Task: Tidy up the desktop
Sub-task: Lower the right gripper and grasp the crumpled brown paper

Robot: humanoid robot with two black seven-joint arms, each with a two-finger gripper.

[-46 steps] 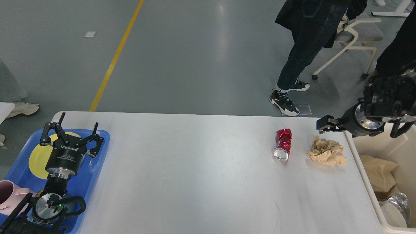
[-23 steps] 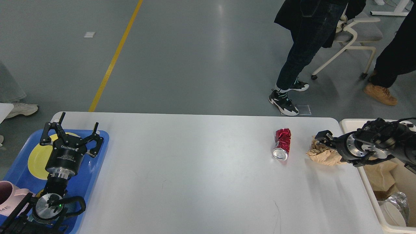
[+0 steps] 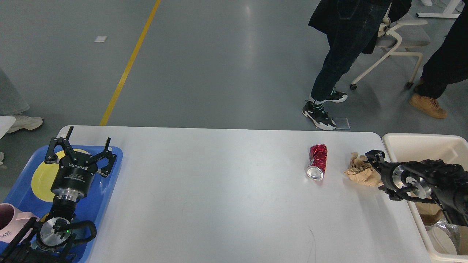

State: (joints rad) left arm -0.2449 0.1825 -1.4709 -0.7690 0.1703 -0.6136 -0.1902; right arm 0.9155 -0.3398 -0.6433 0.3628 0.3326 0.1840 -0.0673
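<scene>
Both arms are black. The left gripper has spindly linkage fingers, a cylindrical body lettered ROBOTIQ in white, silver metal rings below it, and a small green light. The right gripper sits on a silver flange with looping black cables.

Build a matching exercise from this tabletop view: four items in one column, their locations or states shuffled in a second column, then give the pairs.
Items:
1. crushed red can
2. crumpled brown paper
3. yellow plate
4. left gripper

Descriptions:
A. fingers spread, above the blue tray
B. lying in the blue tray
C. at the right gripper
D. lying on its side on the desktop

Pairs: 1-D, 2-C, 3-B, 4-A
</scene>
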